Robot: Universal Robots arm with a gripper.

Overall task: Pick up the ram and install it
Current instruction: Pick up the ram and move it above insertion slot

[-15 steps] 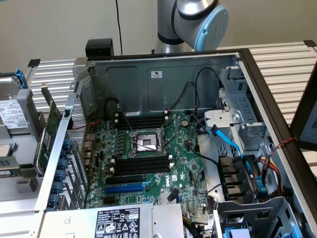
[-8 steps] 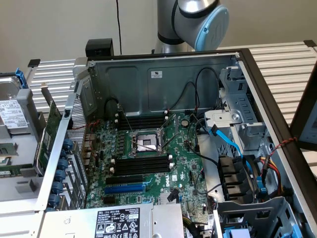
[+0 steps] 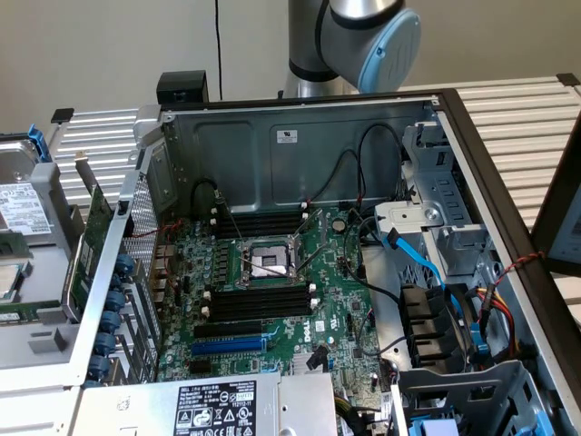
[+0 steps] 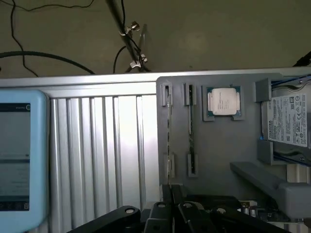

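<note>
Currently we see the black two-finger gripper (image 4: 172, 191) with its fingers pressed together, around the middle of the ram (image 4: 168, 127), a long thin green circuit-board stick seen edge-on. It is held above the grey plastic holder tray (image 4: 243, 145), and its holder along the tray's edge beside the ribbed aluminium tabletop (image 4: 102, 145) is empty. The fingers pinch it.

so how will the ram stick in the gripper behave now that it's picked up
The ram stick is held on edge above the grey tray and looks very thin, so it is probably light and fairly stiff, yet apt to tip now that it is lifted out. Being a bare circuit board, it is likely fragile.
</note>
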